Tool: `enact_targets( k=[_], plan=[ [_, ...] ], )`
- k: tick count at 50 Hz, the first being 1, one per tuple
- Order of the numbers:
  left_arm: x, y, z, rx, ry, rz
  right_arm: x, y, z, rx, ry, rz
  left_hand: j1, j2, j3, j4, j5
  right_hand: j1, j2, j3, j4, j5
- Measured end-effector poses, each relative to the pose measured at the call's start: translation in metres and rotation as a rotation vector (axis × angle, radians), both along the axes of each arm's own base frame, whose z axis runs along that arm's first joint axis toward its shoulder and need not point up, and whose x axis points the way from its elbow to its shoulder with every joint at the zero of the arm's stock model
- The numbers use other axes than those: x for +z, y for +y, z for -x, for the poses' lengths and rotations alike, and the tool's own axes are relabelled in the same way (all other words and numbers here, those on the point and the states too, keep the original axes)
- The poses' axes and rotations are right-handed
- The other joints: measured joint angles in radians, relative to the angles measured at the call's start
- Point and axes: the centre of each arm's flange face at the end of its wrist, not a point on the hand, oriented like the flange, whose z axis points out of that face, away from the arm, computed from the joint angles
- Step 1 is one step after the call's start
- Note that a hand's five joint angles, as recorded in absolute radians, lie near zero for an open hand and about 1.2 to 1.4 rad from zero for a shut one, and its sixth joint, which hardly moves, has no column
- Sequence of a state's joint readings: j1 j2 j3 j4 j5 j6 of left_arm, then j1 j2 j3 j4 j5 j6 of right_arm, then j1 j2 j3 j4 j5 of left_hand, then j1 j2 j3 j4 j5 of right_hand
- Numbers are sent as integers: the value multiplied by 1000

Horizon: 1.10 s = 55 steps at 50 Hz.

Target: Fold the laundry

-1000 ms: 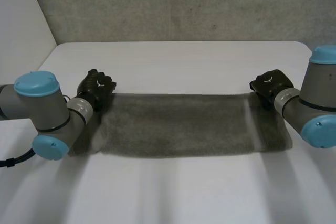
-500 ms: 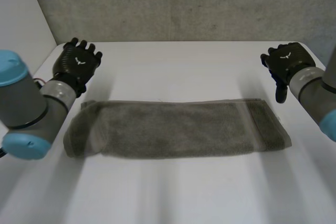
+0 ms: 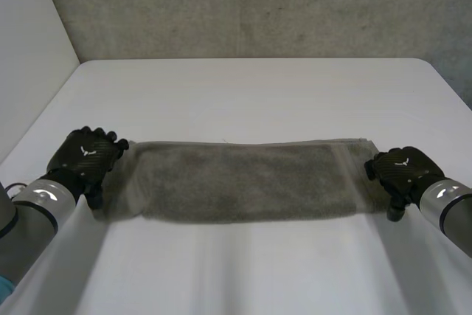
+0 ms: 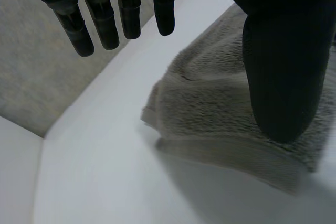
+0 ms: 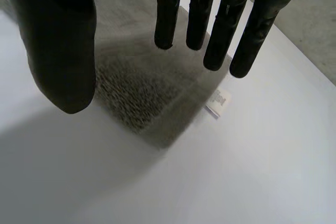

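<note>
- Head view: one grey towel (image 3: 243, 182) lies folded in a long strip on the white table (image 3: 251, 86). My left hand (image 3: 87, 158) is at one short end, my right hand (image 3: 402, 171) at the other.
- Left wrist view: my fingers (image 4: 105, 24) are straight and grasp nothing. The towel's end lies between them and my thumb (image 4: 283, 66).
- Right wrist view: my fingers are straight and hold nothing. A towel corner with one white label (image 5: 219, 102) lies below my fingertips.

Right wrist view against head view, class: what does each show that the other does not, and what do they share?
The right wrist view gives the right hand's straight fingers spread at the towel's corner, and a small white label there. The head view gives the towel's full length as a long folded strip, with the left hand at its other end, and the grey wall. Both show the towel, the right hand and the white table.
</note>
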<state>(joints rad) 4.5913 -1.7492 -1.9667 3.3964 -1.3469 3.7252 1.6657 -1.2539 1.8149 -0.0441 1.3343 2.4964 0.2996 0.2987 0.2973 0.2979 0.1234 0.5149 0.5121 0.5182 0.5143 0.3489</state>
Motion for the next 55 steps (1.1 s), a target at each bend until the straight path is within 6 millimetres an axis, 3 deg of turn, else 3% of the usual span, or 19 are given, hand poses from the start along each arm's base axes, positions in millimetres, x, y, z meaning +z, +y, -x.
enact_targets(
  k=[7, 14, 18, 27, 34, 39, 43, 49, 55],
  plan=[
    [-5, -6, -10, 65, 122, -76, -18, -12, 5, -21, 1, 26, -78, -80, -78, -79, -73, 155, 159, 152, 153, 149],
    [-13, -10, -14, 109, 190, -120, -26, -20, 8, -35, 11, 32, -81, -83, -79, -83, -76, 681, 686, 672, 672, 662],
    [-18, -11, -13, 117, 206, -143, -25, -23, 12, -47, 14, 36, -81, -83, -79, -83, -76, 798, 791, 809, 815, 804],
    [-30, -7, -9, 111, 213, -191, -24, -23, 14, -54, 16, 38, -7, -6, -5, -6, -4, 799, 792, 817, 822, 808],
    [-36, -6, -8, 110, 210, -211, -22, -24, 14, -56, 17, 45, 205, 207, 209, 208, 206, 799, 792, 818, 822, 808],
    [-39, -10, -8, 110, 207, -199, -20, -26, 16, -64, 23, 56, 503, 510, 510, 504, 498, 799, 792, 818, 822, 808],
    [-39, -15, -8, 109, 204, -166, -18, -30, 22, -88, 43, 73, 589, 592, 589, 594, 587, 799, 792, 818, 822, 808],
    [-36, -21, -9, 109, 201, -114, -16, -37, 34, -130, 115, 110, 588, 588, 589, 588, 591, 799, 792, 818, 822, 808],
    [-35, -16, -7, 92, 193, -109, -17, -37, 37, -138, 157, 119, 253, 253, 254, 254, 250, 799, 792, 818, 822, 808]
  ],
)
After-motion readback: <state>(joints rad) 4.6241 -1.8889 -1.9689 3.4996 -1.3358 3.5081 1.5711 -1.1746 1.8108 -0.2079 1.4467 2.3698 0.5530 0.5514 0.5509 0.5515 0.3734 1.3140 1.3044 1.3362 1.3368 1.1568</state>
